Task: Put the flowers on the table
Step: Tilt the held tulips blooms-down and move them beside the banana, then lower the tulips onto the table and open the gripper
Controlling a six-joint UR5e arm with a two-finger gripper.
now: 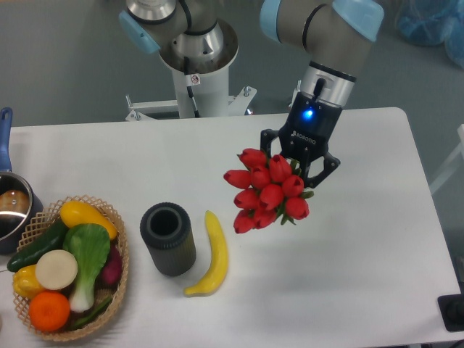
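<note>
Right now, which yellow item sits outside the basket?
The banana. It lies alone on the bare table, just right of the dark cylinder. The other yellow pieces, the squash and the pepper, sit inside the wicker basket.

banana (pixel 210 255), dark cylinder (pixel 168 238), produce basket (pixel 67 267), perhaps pot (pixel 10 206)

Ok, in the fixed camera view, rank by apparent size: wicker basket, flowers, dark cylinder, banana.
1. Wicker basket
2. Flowers, though held above the table by the gripper, so nearer the camera and flattered
3. Dark cylinder
4. Banana
</note>
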